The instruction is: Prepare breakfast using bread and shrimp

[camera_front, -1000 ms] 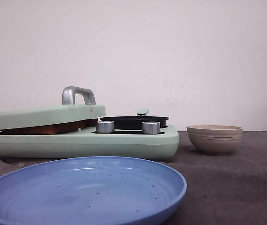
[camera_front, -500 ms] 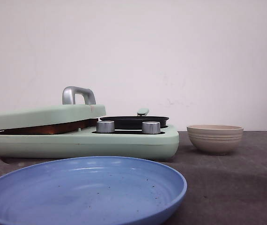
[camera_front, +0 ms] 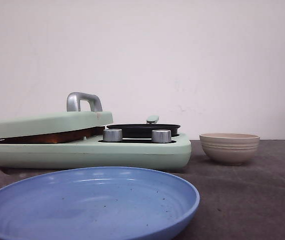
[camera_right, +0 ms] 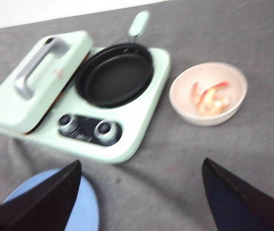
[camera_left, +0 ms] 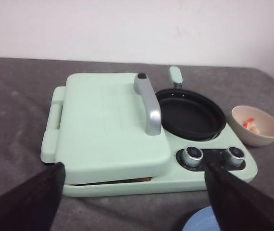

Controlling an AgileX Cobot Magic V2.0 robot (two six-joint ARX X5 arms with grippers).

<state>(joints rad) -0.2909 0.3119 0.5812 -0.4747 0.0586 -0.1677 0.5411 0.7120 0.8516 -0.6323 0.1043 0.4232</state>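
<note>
The bread lies under the shut lid of a mint-green breakfast maker [camera_front: 87, 150]; only a brown crust edge [camera_front: 52, 137] shows in the gap, also in the left wrist view [camera_left: 144, 179]. The shrimp [camera_right: 209, 97], orange-red and whitish pieces, lie in a beige bowl [camera_right: 185, 109] to the right of the maker [camera_left: 251, 125]. My left gripper [camera_left: 134, 166] is open and empty, above and in front of the maker. My right gripper [camera_right: 141, 162] is open and empty, above the cloth between the maker and the bowl. Neither gripper shows in the front view.
The lid has a silver handle [camera_front: 84, 101]. An empty black pan [camera_front: 143, 130] sits on the maker's right half behind two silver knobs [camera_front: 112, 135]. An empty blue plate [camera_front: 90, 202] stands in front. Grey cloth covers the table; a white wall stands behind.
A dark bit of the right arm at the front view's top right corner has gone out of view. Nothing on the table has moved.
</note>
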